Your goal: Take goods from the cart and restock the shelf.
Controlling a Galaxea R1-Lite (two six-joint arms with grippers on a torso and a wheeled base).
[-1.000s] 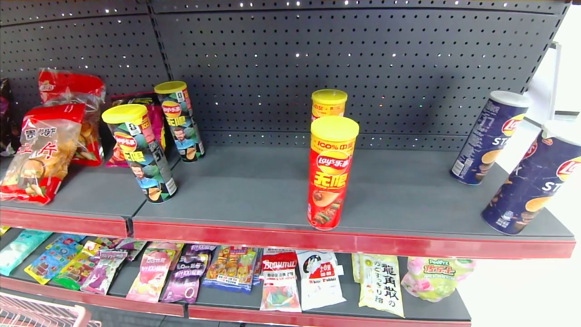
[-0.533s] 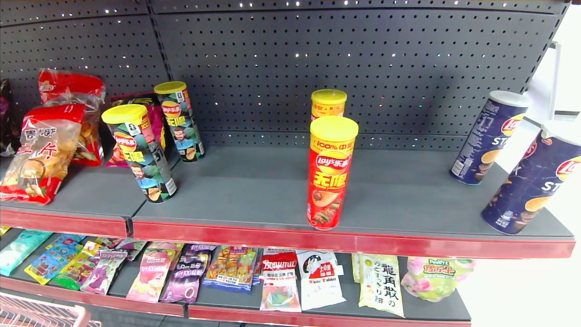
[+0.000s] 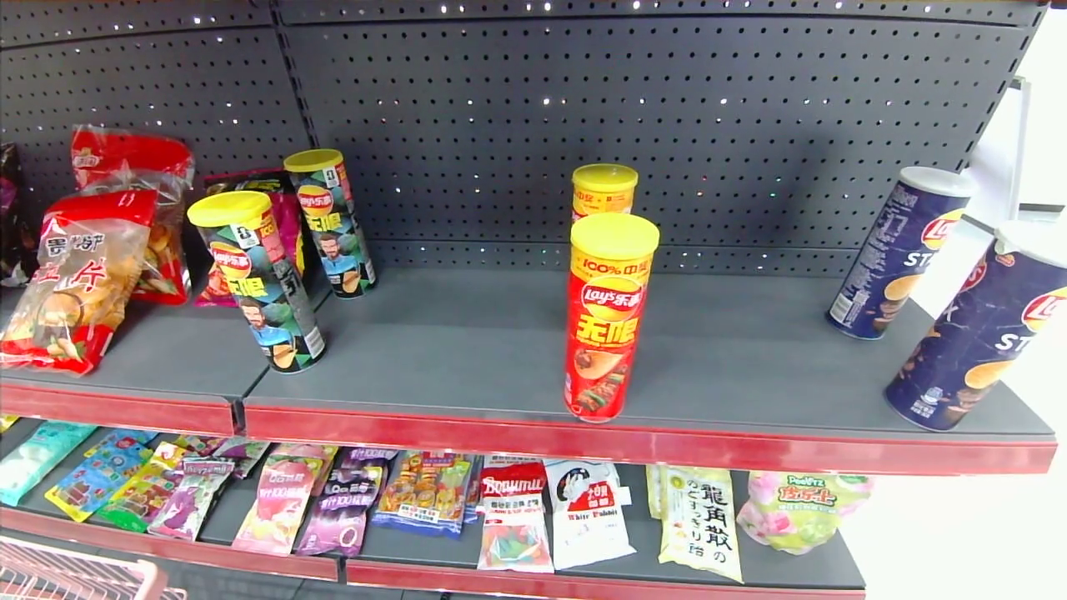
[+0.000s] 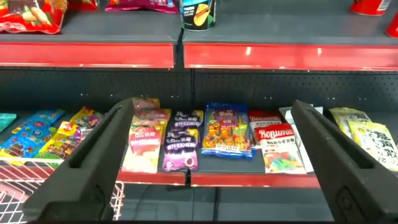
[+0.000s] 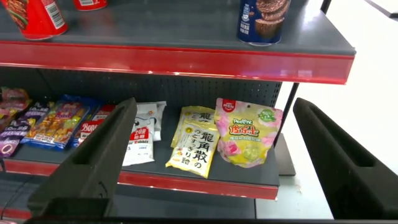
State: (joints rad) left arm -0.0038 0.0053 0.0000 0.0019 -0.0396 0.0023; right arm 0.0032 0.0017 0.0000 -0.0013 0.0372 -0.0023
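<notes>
Facing the shelf (image 3: 650,442), the left tool (image 4: 211,104) and right tool (image 5: 214,102) are both spread wide and empty, level with the snack bags (image 4: 186,140) on its lower tier. Below, on the robot's left, sits the cart (image 3: 83,575). Chip cans (image 3: 611,312) stand above.

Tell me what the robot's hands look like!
The left hand and the right hand look alike. Each has two long, flat fingers in matte black, chunky like plastic bars with slanted edges. I see no cables, stickers or markings on them.
</notes>
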